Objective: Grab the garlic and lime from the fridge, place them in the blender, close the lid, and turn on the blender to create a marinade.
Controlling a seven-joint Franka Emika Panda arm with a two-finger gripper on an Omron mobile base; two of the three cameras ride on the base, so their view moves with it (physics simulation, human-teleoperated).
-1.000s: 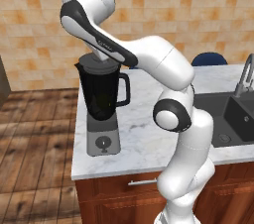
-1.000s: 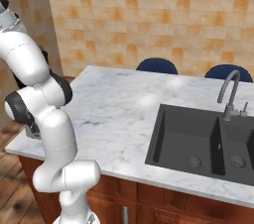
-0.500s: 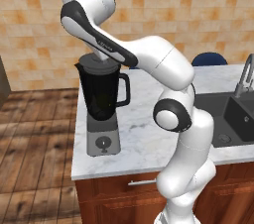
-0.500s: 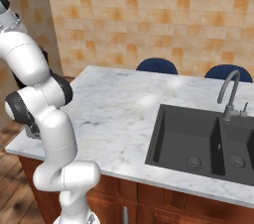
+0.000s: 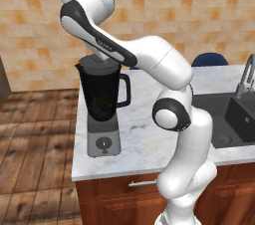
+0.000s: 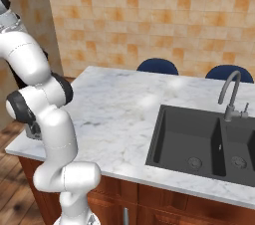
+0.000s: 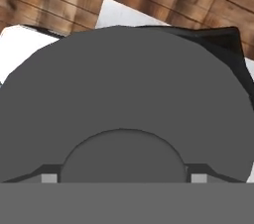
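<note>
**Now: lid already on the blender jar**

Closest to the hand camera, the lid [image 7: 124, 94] takes up nearly the whole hand view, its small raised centre circle low in the frame and the jar's black spout showing past its upper right edge. The finger tips [image 7: 48, 178] show as small grey bits either side of that centre circle; whether they clamp the lid or stand apart cannot be told. In the left base view the arm bends down over the blender [image 5: 102, 104], which stands near the left edge of the marble counter [image 5: 144, 134], its grey base and round dial facing forward. Farther right lie the black sink [image 6: 204, 139] and the faucet [image 6: 230, 94].

Judging by this, the lid-closing step is in hand. The lid is seated flat on the rim; next the hand should leave it, then drop to the dial.
</note>
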